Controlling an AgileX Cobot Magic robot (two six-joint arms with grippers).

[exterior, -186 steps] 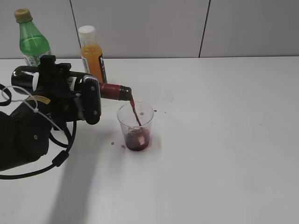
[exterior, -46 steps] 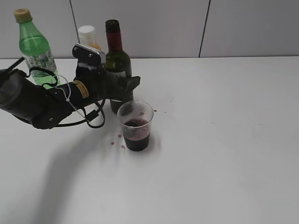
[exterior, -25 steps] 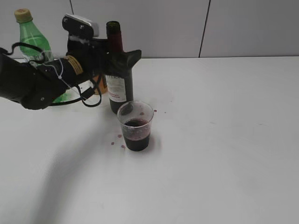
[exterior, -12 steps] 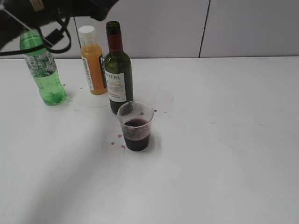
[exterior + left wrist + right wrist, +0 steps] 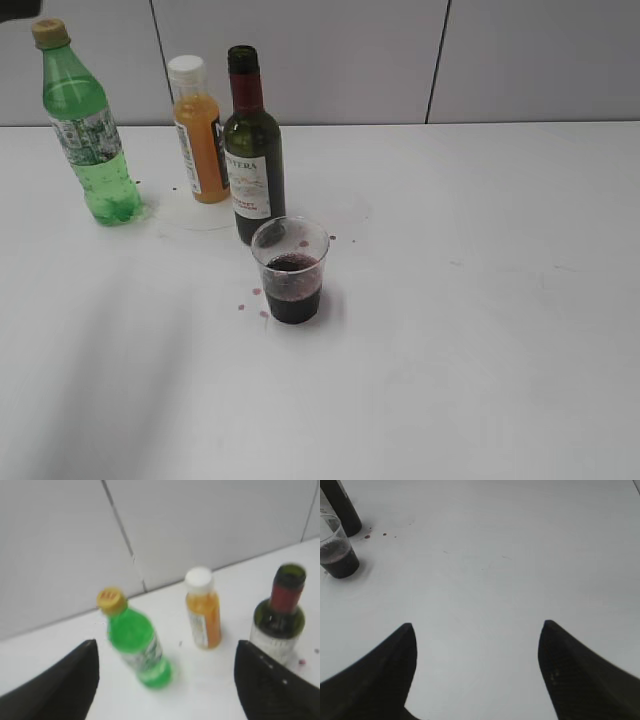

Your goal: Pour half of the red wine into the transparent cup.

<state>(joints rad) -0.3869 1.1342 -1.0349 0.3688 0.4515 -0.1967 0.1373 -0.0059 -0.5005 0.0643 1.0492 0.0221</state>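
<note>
Frame centre: transparent cup [image 5: 291, 270] of red wine [image 5: 292, 289] beside upright wine bottle [image 5: 253, 146] (both grippers' jaws spread wide, empty).

Right of the transparent cup [image 5: 290, 270] the bench [image 5: 480, 300] lies bare; behind it the wine bottle [image 5: 253, 150], juice bottle [image 5: 200, 135] and soda bottle [image 5: 85, 125] block.

- The left gripper [image 5: 165, 680] shows as two black fingers, matte and smooth, each rising to a blunt, rounded tip; the picture is a bit blurred.
- The right gripper [image 5: 476, 672] has the same pair of black fingers, wedge-shaped with curved inner edges narrowing to points.
- No cables, screws or markings are visible on the left pair.
- In the exterior view only a dark sliver sits at the top-left corner.
</note>
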